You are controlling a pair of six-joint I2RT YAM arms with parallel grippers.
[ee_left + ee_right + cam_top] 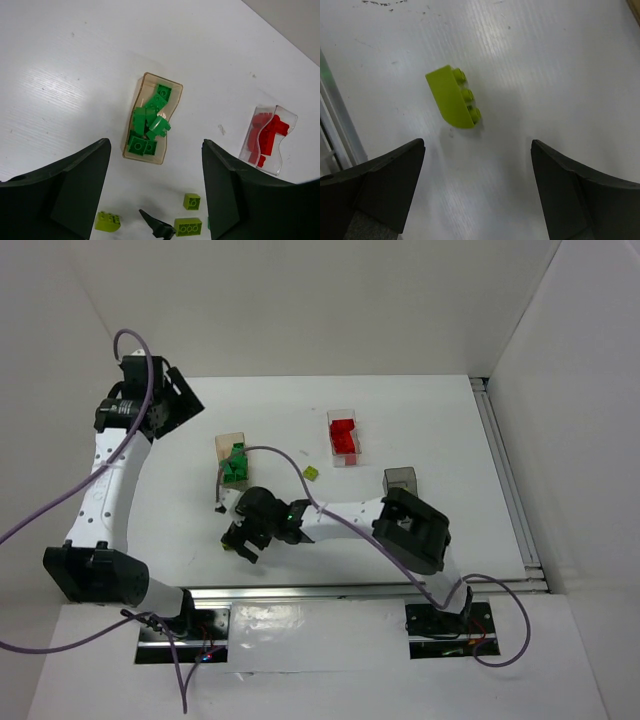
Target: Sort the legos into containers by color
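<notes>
A tan box [226,444] holds several dark green bricks [146,122]. A clear box [346,453] holds red bricks [265,134]. A dark grey box [400,480] stands at the right and looks empty. Lime bricks lie loose: one small one [311,473] on the table, and three in the left wrist view [192,201], [188,226], [107,221]. My right gripper [240,538] is open and low near the front edge, with a sloped lime brick [454,97] on its side just ahead of the jaws [477,145]. My left gripper [178,400] is open and empty, high at the back left.
The tan box [150,150] lies below the left jaws [156,145]. A black fingertip of the right gripper [161,227] shows between the lime bricks. A metal rail [335,125] runs along the table's near edge. White walls enclose the table [420,410].
</notes>
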